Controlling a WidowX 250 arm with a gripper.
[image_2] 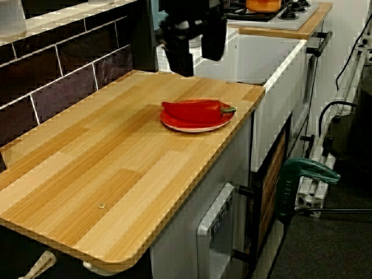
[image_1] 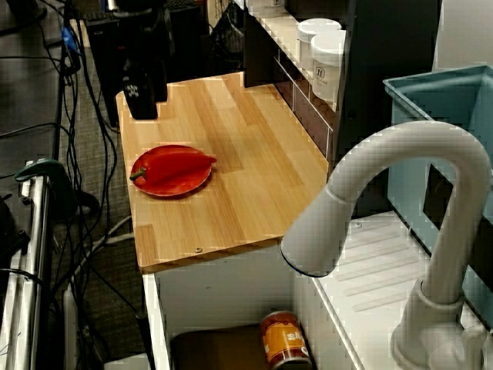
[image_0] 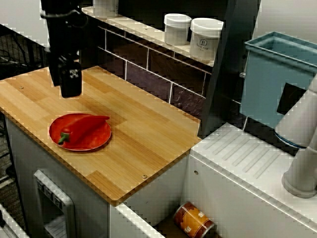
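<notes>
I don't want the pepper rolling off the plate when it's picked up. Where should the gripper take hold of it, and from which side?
Probably from straight above, jaws closing across the thick middle of the red pepper. It lies flat on the red plate, whose rim hinders a side approach; the tapered tip and thin stem offer little hold.

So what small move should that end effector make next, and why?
Probably a short move straight down to the red pepper. The end effector hovers above the red plate, its jaws apart and empty, while the pepper lies across that plate untouched.
</notes>
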